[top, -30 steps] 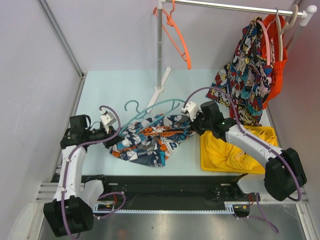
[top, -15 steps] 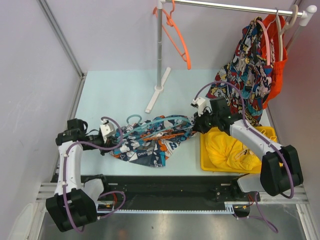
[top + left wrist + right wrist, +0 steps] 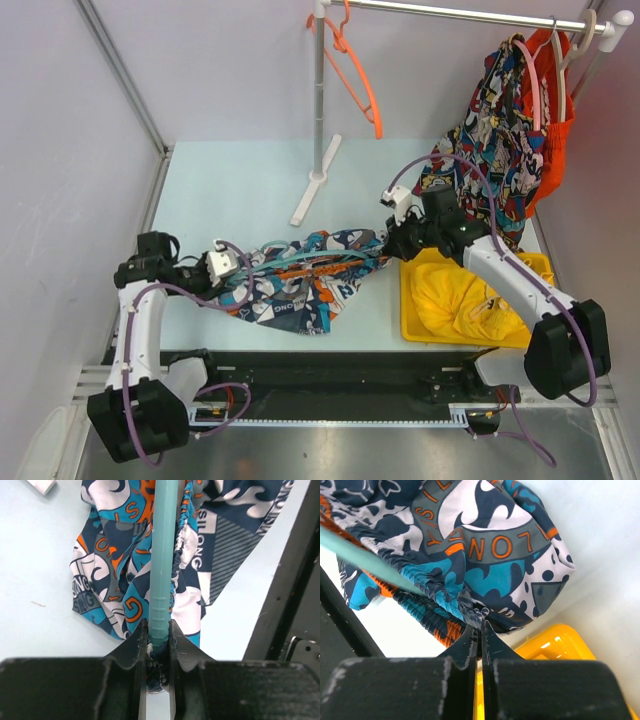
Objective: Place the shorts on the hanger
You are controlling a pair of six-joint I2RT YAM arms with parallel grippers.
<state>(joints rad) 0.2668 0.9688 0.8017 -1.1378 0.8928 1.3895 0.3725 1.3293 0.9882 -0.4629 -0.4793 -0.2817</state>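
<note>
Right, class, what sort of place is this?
Probably a robot lab's clothes-hanging test cell: robot arms at a walled table, a garment rail with hangers, and a yellow bin.

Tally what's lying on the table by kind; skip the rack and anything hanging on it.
shorts: 1
hanger, teal, threaded through the shorts' waist: 1
tray, yellow: 1
yellow garment, in the tray: 1
Total: 4
</note>
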